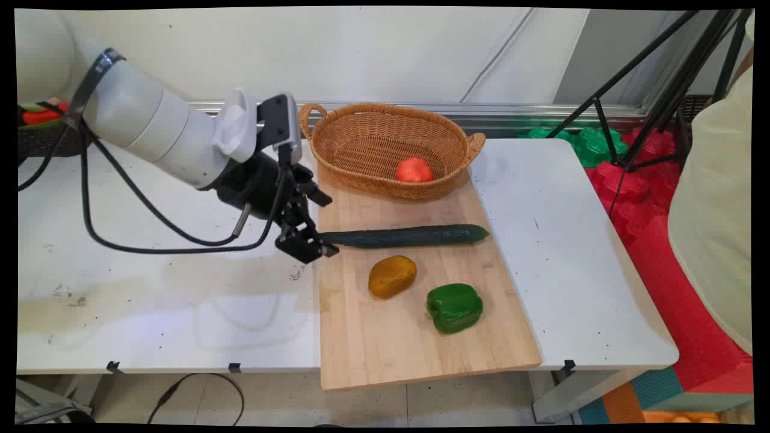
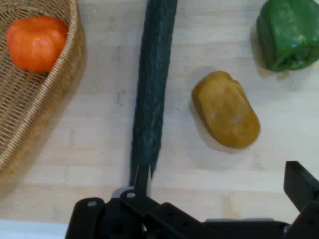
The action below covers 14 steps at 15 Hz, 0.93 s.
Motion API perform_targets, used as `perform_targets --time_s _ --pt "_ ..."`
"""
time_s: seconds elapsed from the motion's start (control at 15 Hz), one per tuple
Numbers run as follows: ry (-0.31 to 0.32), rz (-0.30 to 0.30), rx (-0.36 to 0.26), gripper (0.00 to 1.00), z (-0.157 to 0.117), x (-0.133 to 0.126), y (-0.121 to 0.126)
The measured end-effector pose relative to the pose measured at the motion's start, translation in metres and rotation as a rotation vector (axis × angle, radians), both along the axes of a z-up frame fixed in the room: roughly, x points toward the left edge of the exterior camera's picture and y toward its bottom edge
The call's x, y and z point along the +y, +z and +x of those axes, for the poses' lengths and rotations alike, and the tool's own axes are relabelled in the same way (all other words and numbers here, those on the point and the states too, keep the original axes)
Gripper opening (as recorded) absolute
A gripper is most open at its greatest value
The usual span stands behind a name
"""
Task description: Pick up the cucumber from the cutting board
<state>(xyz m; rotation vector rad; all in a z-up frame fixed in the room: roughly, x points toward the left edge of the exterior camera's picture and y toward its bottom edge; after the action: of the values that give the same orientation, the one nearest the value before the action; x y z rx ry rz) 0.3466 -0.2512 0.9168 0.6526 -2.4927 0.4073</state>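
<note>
My gripper [image 1: 322, 225] hangs open at the left end of a long dark green cucumber [image 1: 409, 236] that lies across a wooden cutting board [image 1: 385, 355]. In the hand view the gripper [image 2: 219, 177] shows one fingertip [image 2: 143, 174] right at the cucumber's [image 2: 152, 89] near end, the other finger far out to the right. Nothing is between them. A yellow-brown potato [image 1: 392, 276] [image 2: 227, 109] and a green bell pepper [image 1: 455, 307] [image 2: 289, 32] lie on the near side of the cucumber on the board.
A wicker basket [image 1: 361, 129] [image 2: 35, 129] stands at the board's far end with a red tomato [image 1: 414, 170] [image 2: 36, 42] in it. A dark bin [image 1: 42, 141] sits at the far left. A tripod [image 1: 656, 90] and a person [image 1: 719, 198] are on the right.
</note>
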Motion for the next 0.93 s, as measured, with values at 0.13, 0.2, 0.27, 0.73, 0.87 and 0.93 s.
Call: perform_targets --time_s 0.13,0.2,0.27,0.73,0.87,0.93 --pt "0.006 -0.02 0.004 1.0 -0.004 -0.011 0.002" --pt "0.005 -0.027 0.004 1.0 -0.007 -0.018 0.003" --pt "0.0 -0.035 0.004 1.0 -0.012 -0.025 0.002" --pt "-0.031 -0.031 -0.001 1.0 -0.06 -0.088 -0.024" --pt "-0.044 -0.017 -0.005 1.0 -0.076 -0.103 -0.035" --pt "-0.049 -0.011 -0.007 1.0 -0.083 -0.11 -0.041"
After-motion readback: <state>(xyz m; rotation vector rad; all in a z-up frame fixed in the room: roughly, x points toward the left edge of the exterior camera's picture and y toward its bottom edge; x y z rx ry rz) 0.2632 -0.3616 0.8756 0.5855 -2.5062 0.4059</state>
